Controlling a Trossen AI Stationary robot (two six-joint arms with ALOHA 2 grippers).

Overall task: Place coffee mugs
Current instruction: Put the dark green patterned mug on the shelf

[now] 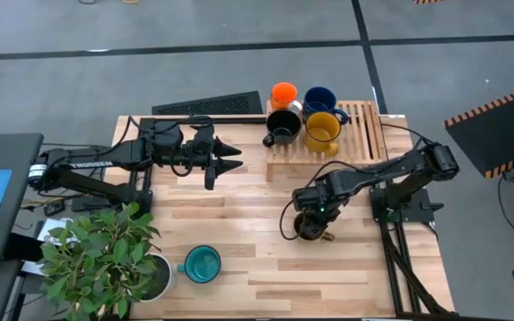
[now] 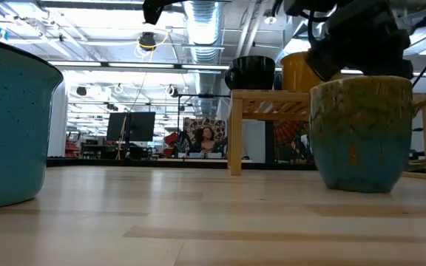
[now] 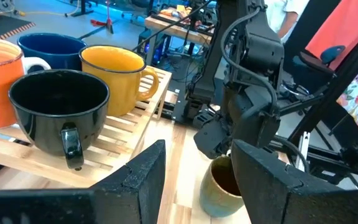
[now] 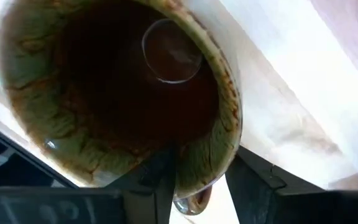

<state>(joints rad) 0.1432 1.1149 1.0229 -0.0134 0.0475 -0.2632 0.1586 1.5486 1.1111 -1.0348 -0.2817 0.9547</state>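
Observation:
The olive-brown mug [image 1: 310, 227] stands upright on its base on the table, right of centre; the low view shows the mug [image 2: 361, 133] with its handle off to one side. My right gripper [image 1: 315, 219] comes down onto its rim and is part open. The teal mug [image 1: 203, 265] stands alone near the table's near edge. The orange [image 1: 284, 93], dark blue [image 1: 319, 98], black [image 1: 283, 125] and yellow [image 1: 322, 130] mugs stand on the wooden slatted rack [image 1: 364, 134]. My left gripper [image 1: 236, 160] hovers open left of the rack, touching nothing. My right gripper is at the olive-brown mug's rim [image 4: 201, 171], close to the handle. One finger [image 4: 157, 180] is inside the cup and the other finger [image 4: 253, 183] is outside the wall. The fingers come from above, pointing down. The mug stands upright with its base [image 2: 361, 185] on the table.
A leafy plant in a white pot [image 1: 154, 278] stands at the near left corner beside the teal mug. A dark keyboard [image 1: 208, 105] lies past the far edge. Bare tabletop [image 1: 239, 223] lies between the teal mug and the olive-brown mug.

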